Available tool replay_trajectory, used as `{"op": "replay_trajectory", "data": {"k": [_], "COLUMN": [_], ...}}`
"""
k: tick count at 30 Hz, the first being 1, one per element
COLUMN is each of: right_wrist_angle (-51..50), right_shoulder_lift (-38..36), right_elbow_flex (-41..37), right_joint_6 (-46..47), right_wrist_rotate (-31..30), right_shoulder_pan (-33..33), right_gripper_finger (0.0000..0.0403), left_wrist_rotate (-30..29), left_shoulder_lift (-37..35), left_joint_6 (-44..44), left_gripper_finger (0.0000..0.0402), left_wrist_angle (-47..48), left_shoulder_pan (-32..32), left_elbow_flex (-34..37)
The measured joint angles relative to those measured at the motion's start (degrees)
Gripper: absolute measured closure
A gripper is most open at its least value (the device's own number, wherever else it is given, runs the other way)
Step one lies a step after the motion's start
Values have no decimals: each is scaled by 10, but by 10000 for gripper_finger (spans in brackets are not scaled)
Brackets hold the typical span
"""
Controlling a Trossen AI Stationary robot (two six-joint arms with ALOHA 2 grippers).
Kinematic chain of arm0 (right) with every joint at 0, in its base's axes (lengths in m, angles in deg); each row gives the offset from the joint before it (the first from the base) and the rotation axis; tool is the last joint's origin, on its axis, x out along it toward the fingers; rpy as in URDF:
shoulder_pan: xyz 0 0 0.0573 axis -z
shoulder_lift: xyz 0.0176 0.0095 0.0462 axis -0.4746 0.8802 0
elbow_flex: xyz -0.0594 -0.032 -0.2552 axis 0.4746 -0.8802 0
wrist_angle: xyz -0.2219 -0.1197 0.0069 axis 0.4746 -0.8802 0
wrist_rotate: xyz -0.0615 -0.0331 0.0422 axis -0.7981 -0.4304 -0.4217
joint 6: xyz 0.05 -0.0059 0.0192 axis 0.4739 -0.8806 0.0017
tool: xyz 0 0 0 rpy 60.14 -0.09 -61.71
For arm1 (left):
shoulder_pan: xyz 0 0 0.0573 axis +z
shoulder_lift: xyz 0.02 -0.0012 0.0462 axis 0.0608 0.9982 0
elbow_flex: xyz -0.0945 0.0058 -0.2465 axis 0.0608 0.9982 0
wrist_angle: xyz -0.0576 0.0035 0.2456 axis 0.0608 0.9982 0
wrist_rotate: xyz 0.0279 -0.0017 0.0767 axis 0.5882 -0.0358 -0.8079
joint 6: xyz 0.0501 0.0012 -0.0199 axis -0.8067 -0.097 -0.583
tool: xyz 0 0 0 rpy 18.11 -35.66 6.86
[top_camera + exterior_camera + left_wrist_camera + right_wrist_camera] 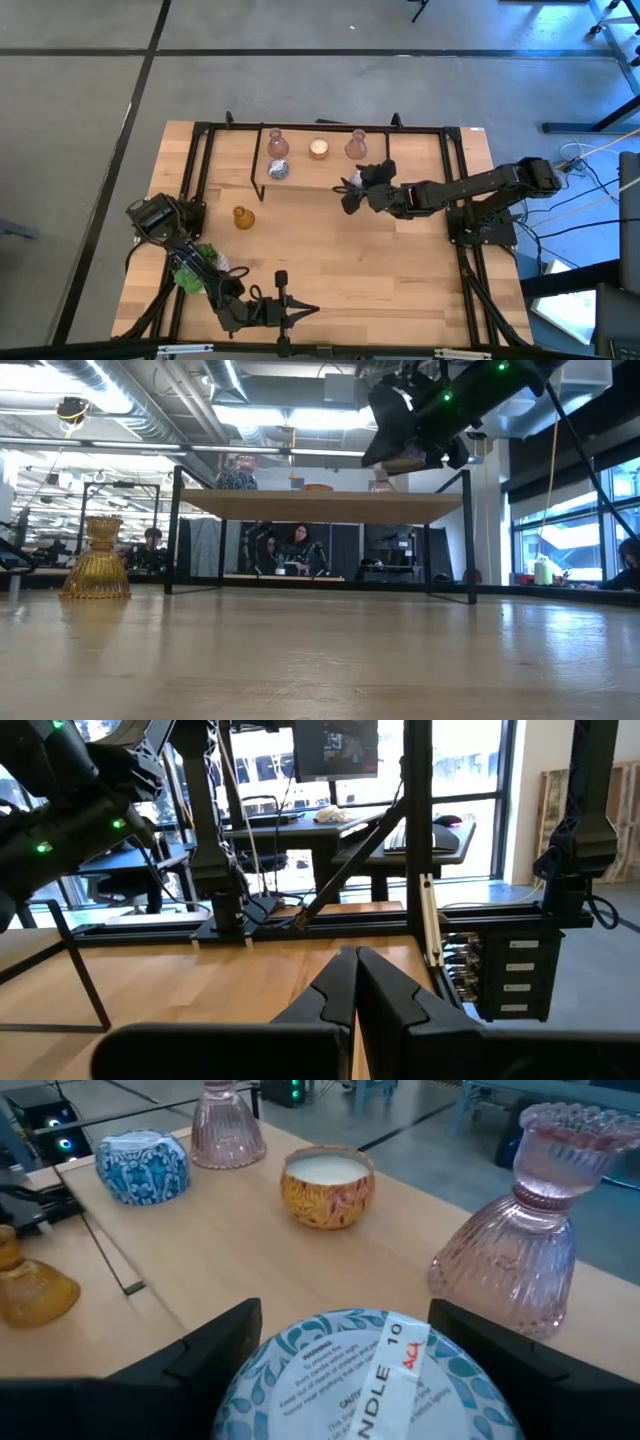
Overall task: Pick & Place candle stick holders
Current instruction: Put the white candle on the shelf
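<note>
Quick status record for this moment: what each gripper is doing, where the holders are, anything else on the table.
right gripper: closed on a blue round holder, raised by the shelf
left gripper: shut, empty, parked at the table's near edge
on shelf: second blue holder, two pink holders, cream candle
on table: amber holder, left of centre, upright
other: green succulent beside the left arm
</note>
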Motion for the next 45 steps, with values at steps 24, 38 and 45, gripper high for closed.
{"op": "replay_trajectory", "data": {"k": [24, 38, 45], "right_wrist_angle": [52, 49, 46], "right_shoulder_lift": [52, 52, 52], "right_elbow_flex": [1, 1, 1], "right_joint_6": [-21, -17, -18], "right_wrist_rotate": [-2, -1, -1], "right_shoulder_pan": [41, 59, 59], "right_gripper_finger": [119, 119, 113], "left_wrist_rotate": [1, 1, 0], "left_shoulder_lift": [0, 0, 0], "left_joint_6": [0, 0, 0], "left_gripper_finger": [400, 400, 400], "left_wrist_angle": [3, 3, 2], "left_shoulder_pan": [0, 0, 0], "left_elbow_flex": [0, 0, 0]}}
